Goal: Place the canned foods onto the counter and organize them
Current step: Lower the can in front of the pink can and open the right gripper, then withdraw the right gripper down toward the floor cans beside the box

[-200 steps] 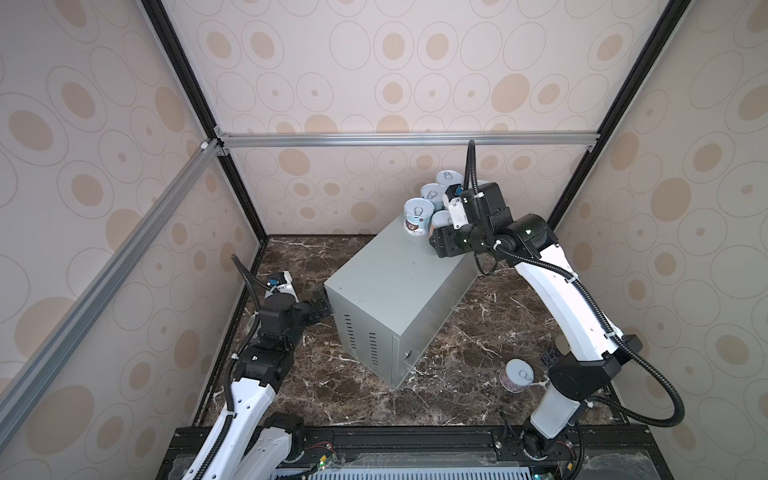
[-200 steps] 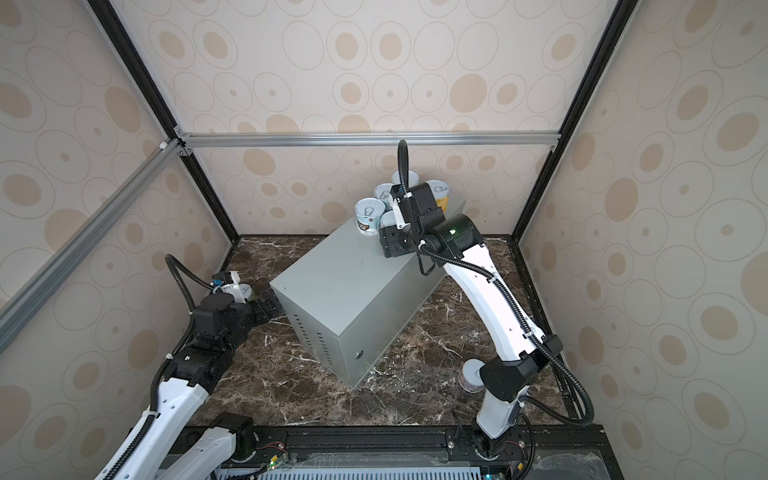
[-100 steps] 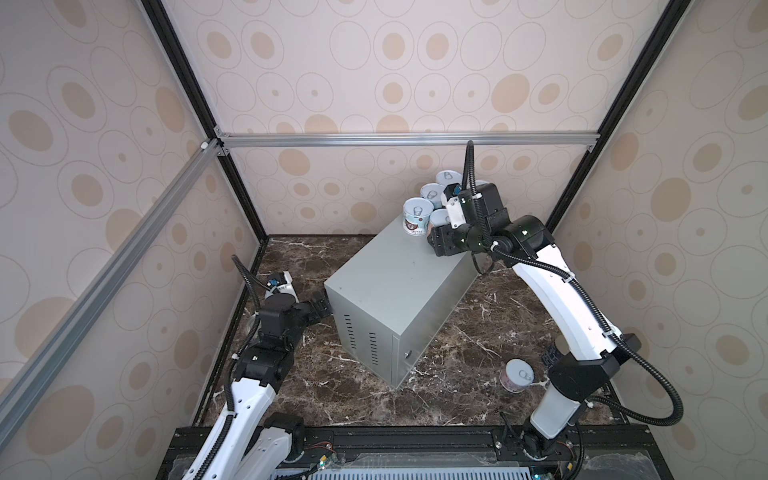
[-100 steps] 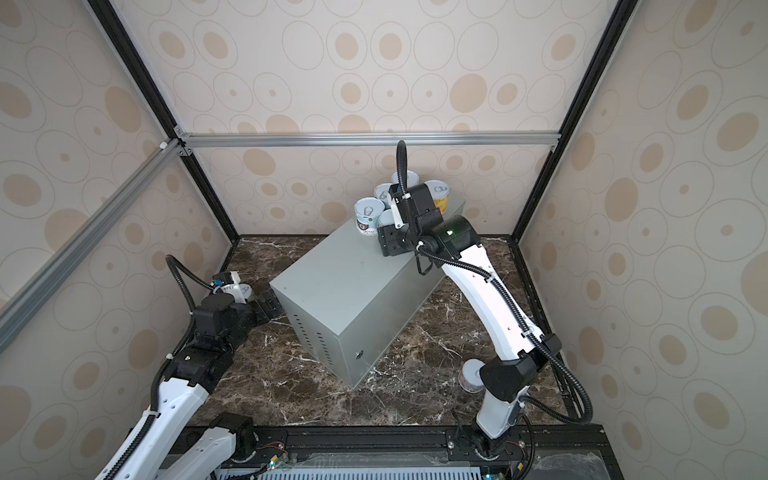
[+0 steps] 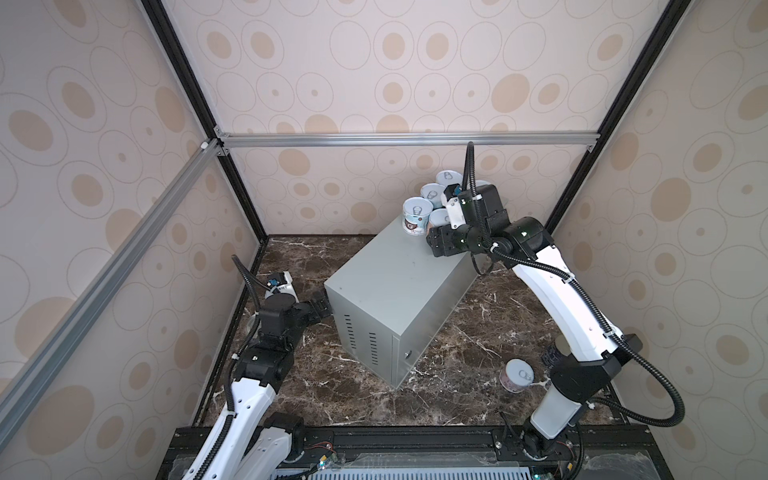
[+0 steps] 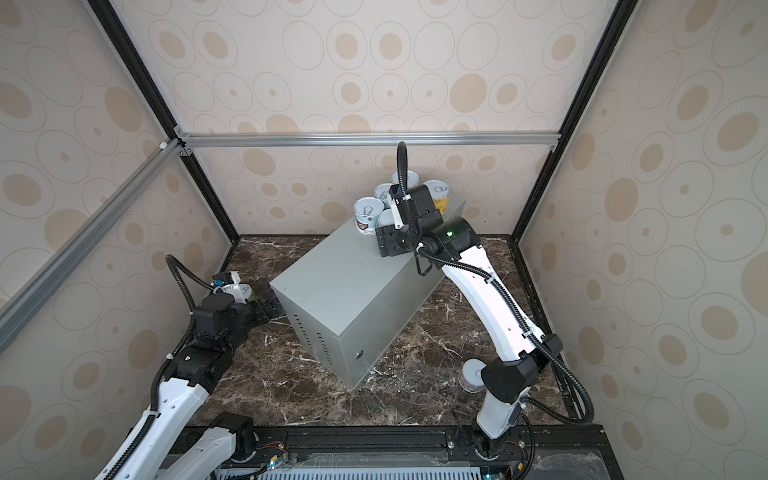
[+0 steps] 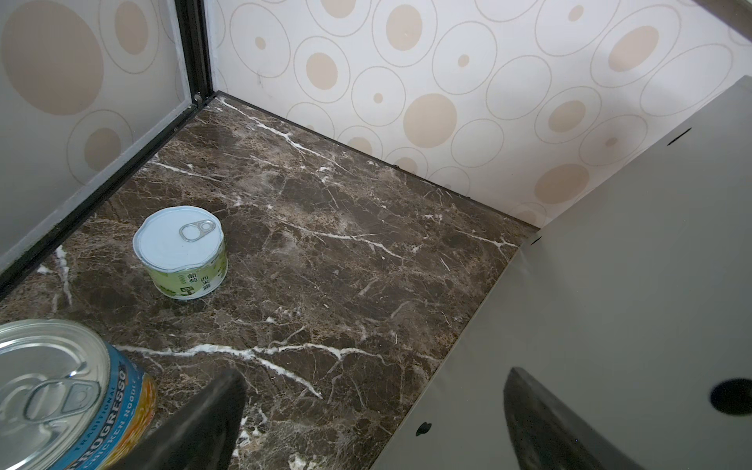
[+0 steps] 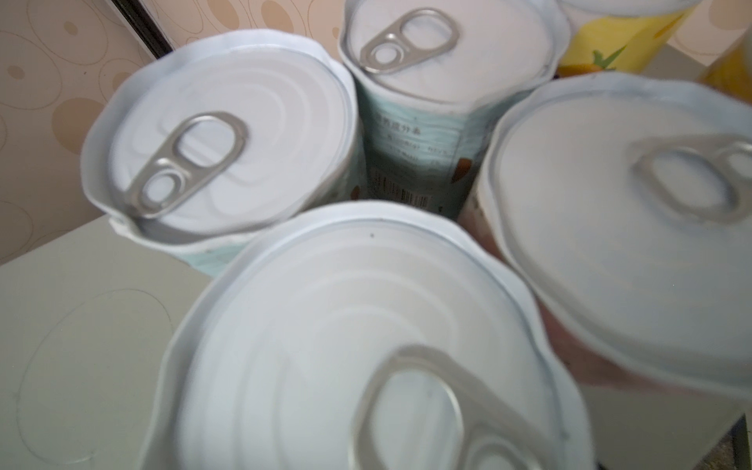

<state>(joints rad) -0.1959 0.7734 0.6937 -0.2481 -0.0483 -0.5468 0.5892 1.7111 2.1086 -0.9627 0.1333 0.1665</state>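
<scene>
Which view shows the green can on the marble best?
Left wrist: the green can shows whole, upright, label legible. In a top view only a sliver shows; the right wrist view lacks it.

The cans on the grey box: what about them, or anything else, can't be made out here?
- Cans on the counter: right arm covers some in both top views; count unsure.
- Right gripper: buried among cans; open or shut unclear.
- Nearest lid: blurred, right wrist view.
- Progresso can: cut by left wrist view's edge.
- Dark can: mostly behind right arm, top view.
</scene>
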